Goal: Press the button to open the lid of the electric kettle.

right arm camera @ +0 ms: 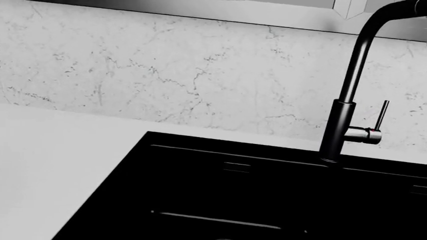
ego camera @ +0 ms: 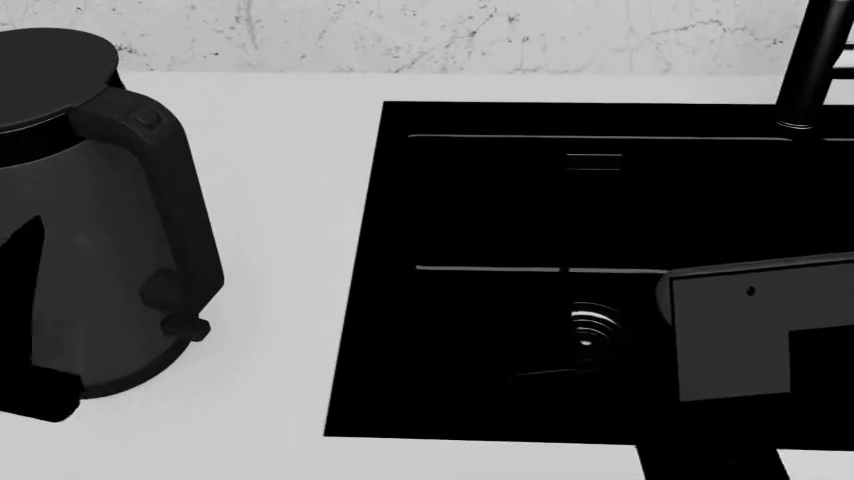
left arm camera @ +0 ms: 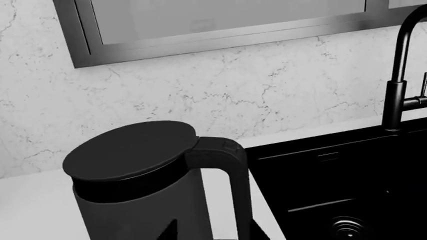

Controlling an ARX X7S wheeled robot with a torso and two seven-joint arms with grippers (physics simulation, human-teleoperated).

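While lid sits shut | one electric kettle | one button | one sink

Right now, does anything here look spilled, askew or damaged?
Nothing stands out. The kettle stands upright on the counter with its lid shut flat, left of the sink. The counter shows no spill, and the faucet looks intact.

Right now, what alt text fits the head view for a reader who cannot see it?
A dark electric kettle with its lid shut stands on a white counter, left of a black sink. The round button sits atop its handle, untouched; a grey arm part hangs over the sink.
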